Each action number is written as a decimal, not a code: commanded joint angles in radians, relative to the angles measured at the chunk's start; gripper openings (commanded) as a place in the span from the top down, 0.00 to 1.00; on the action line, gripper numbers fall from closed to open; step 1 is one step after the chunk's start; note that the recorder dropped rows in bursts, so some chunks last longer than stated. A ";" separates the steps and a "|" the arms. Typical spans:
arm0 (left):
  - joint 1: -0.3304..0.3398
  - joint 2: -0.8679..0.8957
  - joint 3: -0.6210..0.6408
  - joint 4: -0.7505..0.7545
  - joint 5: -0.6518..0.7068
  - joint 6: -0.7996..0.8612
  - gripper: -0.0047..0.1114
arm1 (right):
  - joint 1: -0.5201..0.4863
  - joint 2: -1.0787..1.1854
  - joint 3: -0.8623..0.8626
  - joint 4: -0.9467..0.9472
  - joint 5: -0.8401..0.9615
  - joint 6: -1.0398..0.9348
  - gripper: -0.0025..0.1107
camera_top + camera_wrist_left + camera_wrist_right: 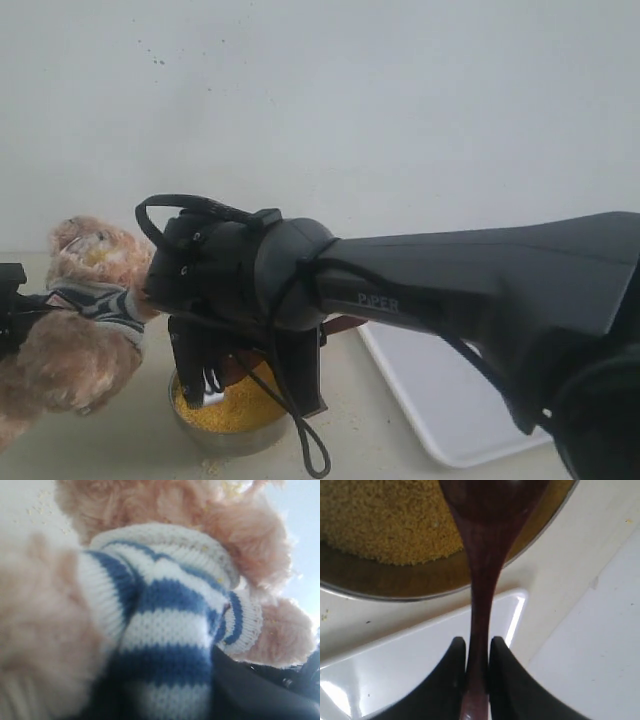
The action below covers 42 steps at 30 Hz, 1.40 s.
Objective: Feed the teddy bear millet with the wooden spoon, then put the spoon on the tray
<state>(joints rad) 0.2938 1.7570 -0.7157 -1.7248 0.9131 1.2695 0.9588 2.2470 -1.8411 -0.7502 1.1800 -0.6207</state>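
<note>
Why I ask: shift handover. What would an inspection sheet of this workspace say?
Surface: pale tabletop, a few spilled grains by the bowl.
Job's things: teddy bear at left; millet in steel bowl; wooden spoon over the bowl; tray at right.
Clutter: nothing seen.
Grippers: right gripper, fingers shut on the spoon handle; left gripper at the bear's striped shirt, grip unclear.
Cables: black cable loops down from the right arm beside the bowl.
Surroundings: plain white wall.
</note>
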 commanded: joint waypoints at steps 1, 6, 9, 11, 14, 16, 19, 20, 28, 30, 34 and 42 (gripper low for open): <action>0.002 0.000 0.005 -0.020 0.018 0.023 0.93 | -0.001 0.014 0.005 -0.003 0.001 -0.013 0.98; 0.002 0.000 0.005 -0.020 0.018 0.023 0.93 | -0.001 0.019 0.005 0.070 0.015 -0.059 0.98; 0.002 0.000 0.005 -0.020 0.018 0.027 0.93 | -0.001 0.019 0.005 0.078 0.035 -0.059 0.98; 0.002 0.000 0.005 -0.020 0.018 0.027 0.93 | -0.001 0.019 0.005 0.105 0.034 -0.062 0.98; 0.002 0.000 0.005 -0.020 0.018 0.027 0.93 | -0.001 0.019 0.005 0.127 0.034 -0.073 0.98; 0.002 0.000 0.005 -0.020 0.018 0.027 0.93 | -0.001 0.019 0.005 0.131 0.038 -0.073 0.98; 0.002 0.000 0.005 -0.020 0.018 0.027 0.93 | -0.001 0.019 0.005 0.131 0.038 -0.069 0.98; 0.002 0.000 0.005 -0.020 0.018 0.027 0.93 | -0.003 0.019 0.005 0.131 0.040 -0.069 0.98; 0.002 0.000 0.005 -0.020 -0.107 0.130 0.93 | -0.003 0.019 0.005 0.226 0.041 -0.125 0.98; 0.002 0.000 0.005 -0.020 -0.103 0.138 0.93 | -0.003 0.019 0.005 0.232 0.041 -0.125 0.98; 0.002 0.000 0.003 -0.020 -0.100 0.138 0.93 | -0.010 0.019 0.005 0.218 0.041 -0.125 0.98; 0.002 0.000 0.003 -0.020 -0.100 0.138 0.93 | -0.067 0.019 0.005 0.277 0.041 -0.153 0.98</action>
<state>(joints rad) 0.2938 1.7570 -0.7139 -1.7248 0.7968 1.3990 0.9163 2.2707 -1.8411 -0.5110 1.2195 -0.7573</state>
